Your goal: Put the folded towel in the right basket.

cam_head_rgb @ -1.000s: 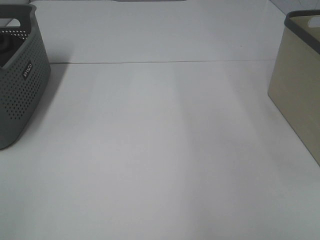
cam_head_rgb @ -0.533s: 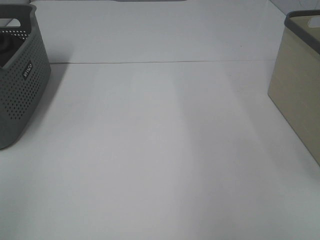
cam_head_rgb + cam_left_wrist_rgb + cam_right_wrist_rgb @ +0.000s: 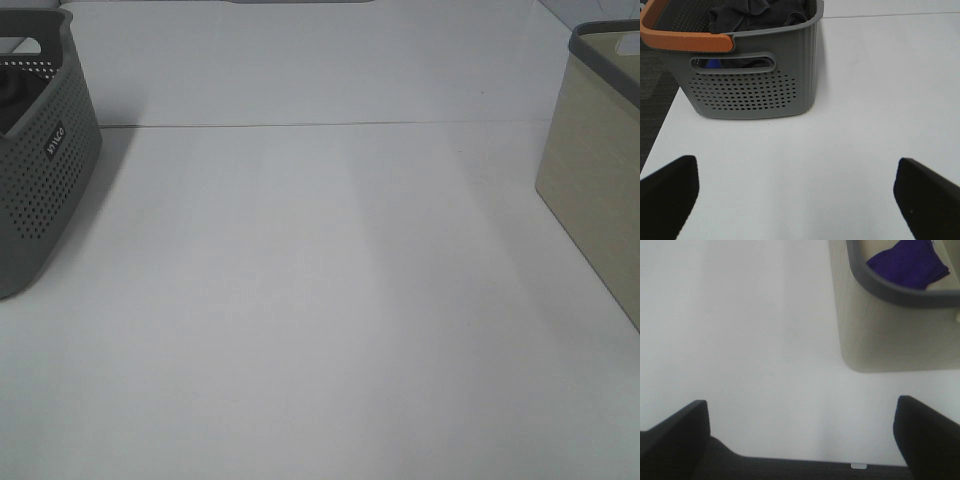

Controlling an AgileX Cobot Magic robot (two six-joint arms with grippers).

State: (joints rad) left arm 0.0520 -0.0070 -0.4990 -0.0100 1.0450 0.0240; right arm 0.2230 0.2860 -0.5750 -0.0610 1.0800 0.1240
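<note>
Left gripper (image 3: 795,192): the fingers (image 3: 667,192) stand wide apart and hold nothing; only bare white tabletop (image 3: 865,100) lies between them. Ahead of the fingers, clear of them, stands the gray perforated basket (image 3: 752,85) with an orange handle (image 3: 685,37), containing crumpled dark cloth (image 3: 760,12). The arm appears drawn back to the near edge of the tabletop, camera angled down and forward, a pose consistent with standby.

Right gripper (image 3: 802,435): the fingers (image 3: 927,432) are likewise spread, with nothing in the gap. Ahead of them and offset toward the side of one finger stands the beige basket (image 3: 890,335) with a gray rim (image 3: 880,285). A folded purple towel (image 3: 907,262) lies inside this basket, below the rim. The wrist looks down and forward past the tabletop edge, so this arm also appears retracted.

In the high view neither gripper shows; the tabletop between the gray basket (image 3: 40,150) and the beige basket (image 3: 595,170) carries no towel.

Assessment: with the towel resting in the right-hand basket and both sets of fingers released and well apart from the baskets, the placement step appears complete. The spread fingers and withdrawn arms suit a cleared, post-release position.
</note>
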